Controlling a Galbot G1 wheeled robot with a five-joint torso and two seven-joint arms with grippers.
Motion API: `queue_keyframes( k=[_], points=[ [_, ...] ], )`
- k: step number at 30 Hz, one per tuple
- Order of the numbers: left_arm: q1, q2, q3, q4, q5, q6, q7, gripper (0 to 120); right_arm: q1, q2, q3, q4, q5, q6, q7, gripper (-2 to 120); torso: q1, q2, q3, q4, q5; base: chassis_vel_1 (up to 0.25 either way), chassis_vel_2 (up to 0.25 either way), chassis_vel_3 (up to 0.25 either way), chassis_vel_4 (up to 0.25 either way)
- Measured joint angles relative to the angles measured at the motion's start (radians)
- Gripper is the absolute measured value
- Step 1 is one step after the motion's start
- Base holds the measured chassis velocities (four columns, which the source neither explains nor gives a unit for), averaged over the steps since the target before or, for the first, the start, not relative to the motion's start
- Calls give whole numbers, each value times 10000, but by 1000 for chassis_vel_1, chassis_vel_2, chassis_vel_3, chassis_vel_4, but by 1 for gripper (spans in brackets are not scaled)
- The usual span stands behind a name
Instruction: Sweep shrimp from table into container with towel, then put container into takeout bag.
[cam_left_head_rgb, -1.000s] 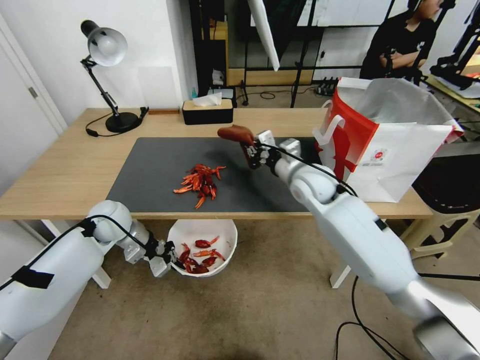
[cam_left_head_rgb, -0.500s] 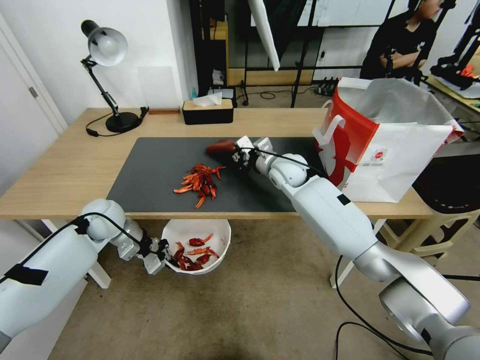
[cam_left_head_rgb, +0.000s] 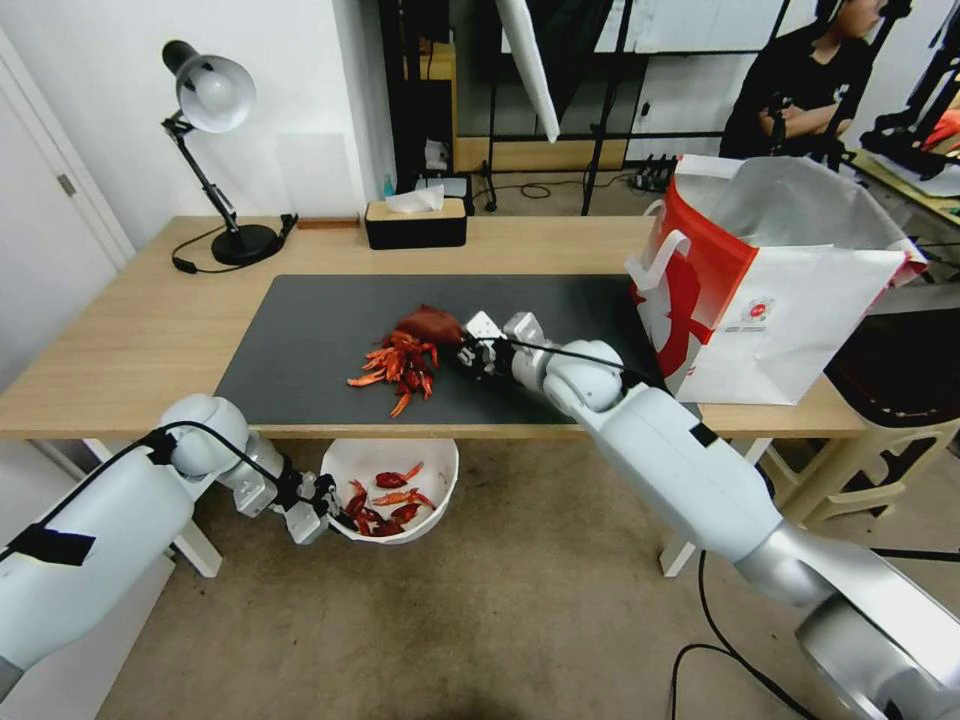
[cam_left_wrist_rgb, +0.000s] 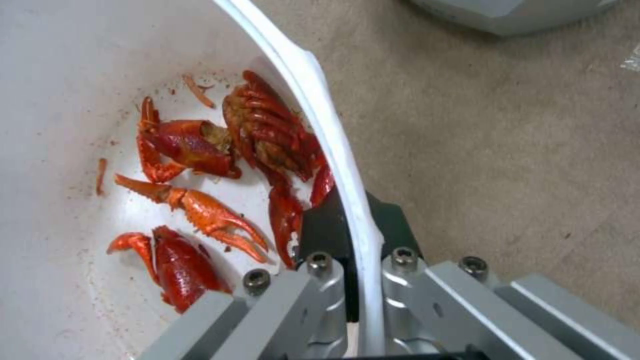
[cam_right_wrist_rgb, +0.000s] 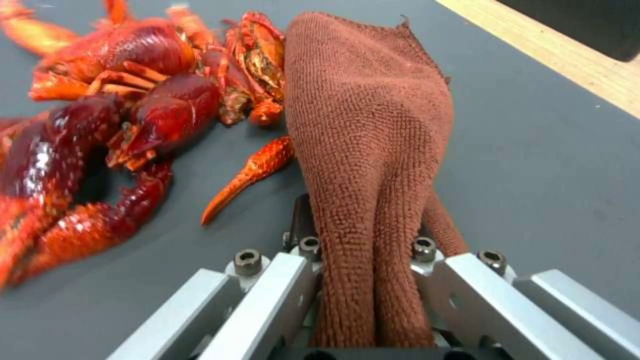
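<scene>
Many shrimp (cam_left_head_rgb: 398, 366) lay on the table (cam_left_head_rgb: 130, 340), with more in the container (cam_left_head_rgb: 395, 489) below its near edge. Right gripper (cam_left_head_rgb: 472, 352) pinched the towel (cam_left_head_rgb: 430, 325), now lowered behind the pile. Left gripper (cam_left_head_rgb: 322, 505) clamped the container's rim. Sweeping next needed a pull nearer.

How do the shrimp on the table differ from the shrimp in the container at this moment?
The shrimp on the table lie in a heap on the dark mat, with the towel held by the right gripper against its far side. The shrimp in the container are fewer and spread loosely in the white bowl, which the left gripper holds by the rim below the table's front edge. Both groups are bright red.
</scene>
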Motion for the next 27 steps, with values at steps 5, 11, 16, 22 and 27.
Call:
queue_keyframes(
  k=[5, 11, 16, 22, 27],
  points=[
    [-100, -14, 26, 59, -13, -4, 0, 0, -382, -263, -2, 736, 109, -1, -4, 4, 0, 0, 0, 2, -1, 0, 0, 0, 0],
    [-148, -2, 35, 63, -41, -5, 4, 0, -738, -462, 9, 1335, 105, -31, -2, 4, 0, 0, 0, 3, 0, 0, 0, 0, 0],
    [-144, -3, 34, 100, -48, -5, 5, 0, -1051, -620, 67, 1747, 44, -34, -9, 4, 1, 0, 0, 2, 0, 0, 0, 0, 0],
    [-138, -8, 28, 106, -63, -9, 4, 0, -1385, -792, 178, 2210, 9, -35, -15, 4, 0, 0, 0, 2, -1, 0, 0, 0, 0],
    [-140, -12, 27, 107, -64, -15, 1, 0, -1725, -968, 352, 2675, -19, -26, -15, 4, 0, 0, 0, 2, -1, 0, 0, 0, 0]
  ],
)
